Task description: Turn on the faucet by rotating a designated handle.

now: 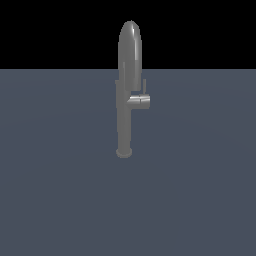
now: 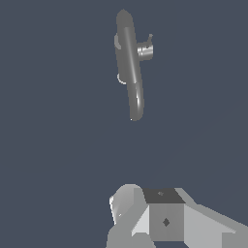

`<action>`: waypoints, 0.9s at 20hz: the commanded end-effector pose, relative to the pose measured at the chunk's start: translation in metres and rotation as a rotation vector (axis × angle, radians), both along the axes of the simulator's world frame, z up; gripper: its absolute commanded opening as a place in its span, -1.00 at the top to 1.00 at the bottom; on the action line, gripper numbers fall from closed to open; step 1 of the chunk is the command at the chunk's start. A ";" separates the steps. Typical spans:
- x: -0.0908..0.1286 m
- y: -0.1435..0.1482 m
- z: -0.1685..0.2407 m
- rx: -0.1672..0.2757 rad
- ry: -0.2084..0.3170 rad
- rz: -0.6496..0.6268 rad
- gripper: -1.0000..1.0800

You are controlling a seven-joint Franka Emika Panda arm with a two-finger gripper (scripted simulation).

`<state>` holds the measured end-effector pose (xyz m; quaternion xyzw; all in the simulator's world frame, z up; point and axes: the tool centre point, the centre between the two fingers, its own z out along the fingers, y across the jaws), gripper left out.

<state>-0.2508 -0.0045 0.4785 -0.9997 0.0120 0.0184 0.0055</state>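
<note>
The faucet point(image 1: 128, 90) is a tall slim grey column with a rounded arched top, standing upright on a small round base flange. The handle point(image 1: 139, 101), a short horizontal grey stub with a thin pin rising from it, sticks out of the column toward the exterior view's right at about mid height. The wrist view looks down on the faucet point(image 2: 130, 63) and handle point(image 2: 146, 50) from a distance. My gripper point(image 2: 162, 194) shows only as grey blocks at that picture's edge, well apart from the faucet. Its fingers cannot be told apart. It is out of the exterior view.
A flat dark blue-grey floor point(image 1: 60, 190) spreads all around the faucet, with black background behind it. No other object shows.
</note>
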 end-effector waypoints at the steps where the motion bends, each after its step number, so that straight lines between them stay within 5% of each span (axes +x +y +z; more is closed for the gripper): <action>1: 0.005 0.001 0.000 0.013 0.016 -0.014 1.00; 18: 0.079 0.004 -0.012 0.215 0.247 -0.223 1.00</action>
